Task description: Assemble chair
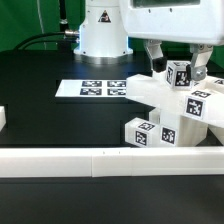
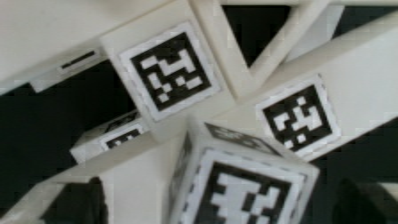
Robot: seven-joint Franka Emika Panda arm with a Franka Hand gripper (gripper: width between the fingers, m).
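Exterior view: chair [image 1: 168, 115] pieces sit clustered on the black table [image 1: 45, 115] at this view's right, just behind the border wall [image 1: 90, 158]. They are chunky matte white blocks with square tags. My pincer [image 1: 180, 72] is spread wide astride the top post [image 1: 180, 75], gripping nothing. Bare table lies toward the marker board [image 1: 100, 88].

Wrist view: blurred tagged faces [image 2: 169, 68] and slanted brace bars [image 2: 285, 45], with dark gaps between.

The exterior camera looked low over the near edge of the tabletop [image 1: 45, 75] toward the arm base [image 1: 103, 35]. The wrist camera sat close above the chair pieces [image 2: 169, 70], which both views shared.
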